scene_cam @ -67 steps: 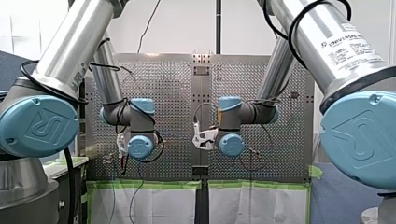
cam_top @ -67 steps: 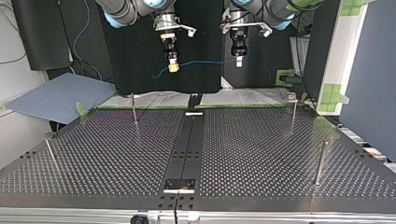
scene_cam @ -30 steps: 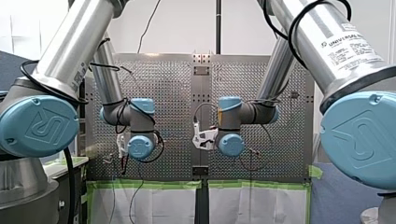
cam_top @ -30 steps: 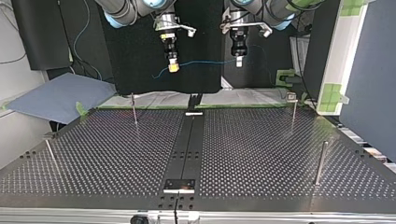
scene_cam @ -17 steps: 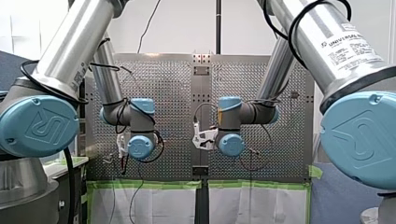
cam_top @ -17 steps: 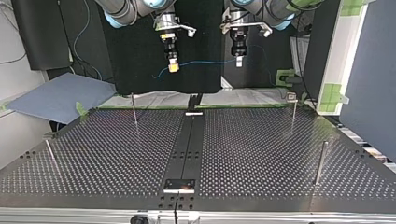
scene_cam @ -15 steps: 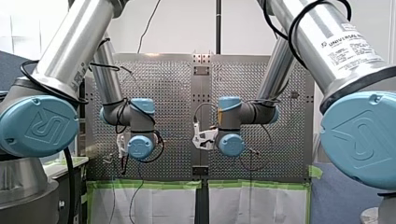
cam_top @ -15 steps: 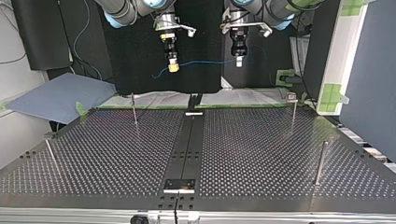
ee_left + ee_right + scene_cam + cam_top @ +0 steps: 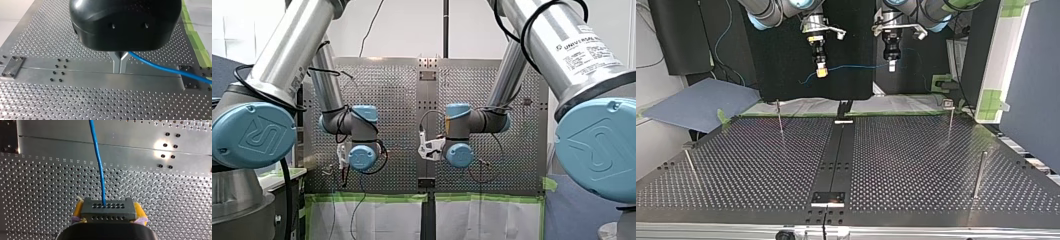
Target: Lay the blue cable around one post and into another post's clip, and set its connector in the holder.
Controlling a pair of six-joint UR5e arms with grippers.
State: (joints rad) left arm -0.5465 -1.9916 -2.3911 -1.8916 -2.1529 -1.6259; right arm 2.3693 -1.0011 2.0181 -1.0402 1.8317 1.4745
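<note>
The top view has both grippers hanging high over the table's far edge. My right gripper [image 9: 821,71] has yellow pads [image 9: 139,210] and is shut on a dark grey connector [image 9: 108,213]. The blue cable [image 9: 98,162] leaves that connector's face and runs ahead over the table. It spans as a thin line [image 9: 858,66] across to my left gripper [image 9: 892,65]. In the left wrist view my left gripper [image 9: 120,65] has metal fingers shut on the cable [image 9: 160,67], which trails off to one side. The front view hides both grippers behind the wrists.
Thin posts stand on the perforated table [image 9: 916,165]: one far left [image 9: 779,116], one far right with a clip top [image 9: 950,119], one near right [image 9: 979,175], one near left [image 9: 690,164]. Small plates [image 9: 828,198] sit on the dark centre strip [image 9: 838,155].
</note>
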